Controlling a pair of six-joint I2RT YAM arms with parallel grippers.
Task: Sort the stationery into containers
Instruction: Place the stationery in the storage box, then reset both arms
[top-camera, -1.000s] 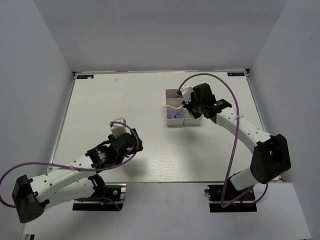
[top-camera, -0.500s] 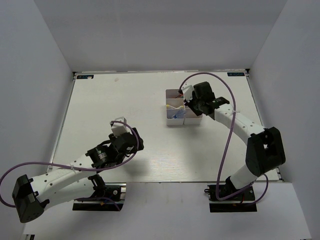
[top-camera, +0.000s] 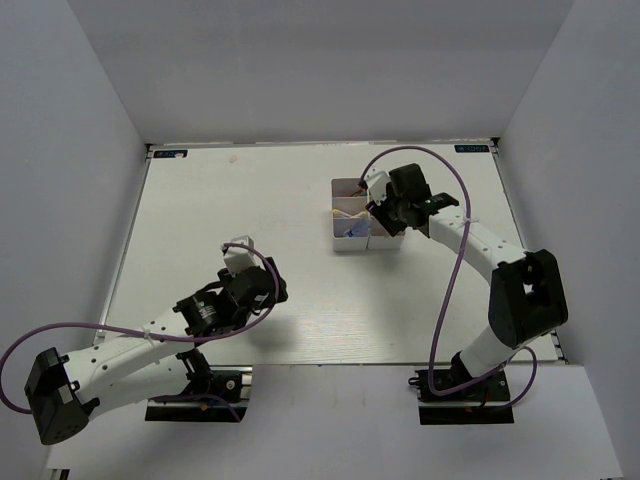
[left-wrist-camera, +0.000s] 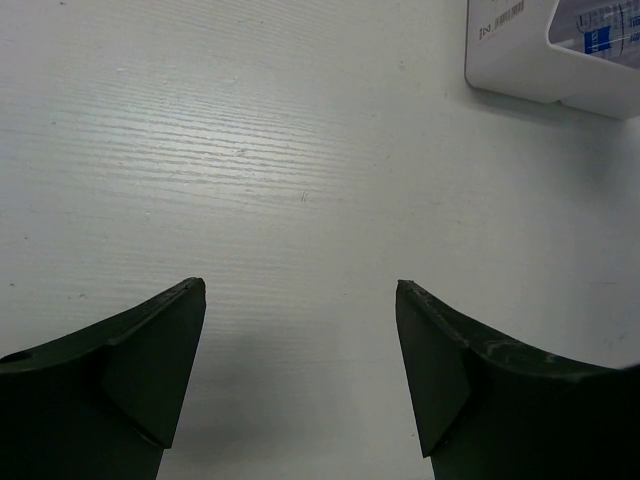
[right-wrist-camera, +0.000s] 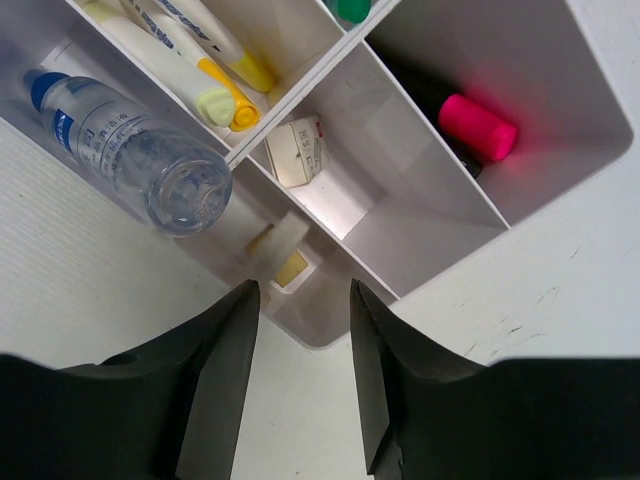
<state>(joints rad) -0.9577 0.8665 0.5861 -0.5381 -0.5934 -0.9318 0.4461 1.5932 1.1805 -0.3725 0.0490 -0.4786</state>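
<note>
Lying in tray (right-wrist-camera: 420, 230) — small eraser (right-wrist-camera: 282, 252): likely light, firm, grippy; pinch short sides. Right gripper (right-wrist-camera: 302, 290) parted, empty; left gripper (left-wrist-camera: 300, 288) spread.

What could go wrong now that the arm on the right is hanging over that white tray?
The right gripper hangs open just over the tray's near wall; pulling away, a finger might catch it and shove the tray. The clear tube seems to stick up out of its compartment beside that gripper and could be knocked out.

Tray (right-wrist-camera: 420, 180) walls just below right pincer (right-wrist-camera: 302, 298), seemingly
</note>
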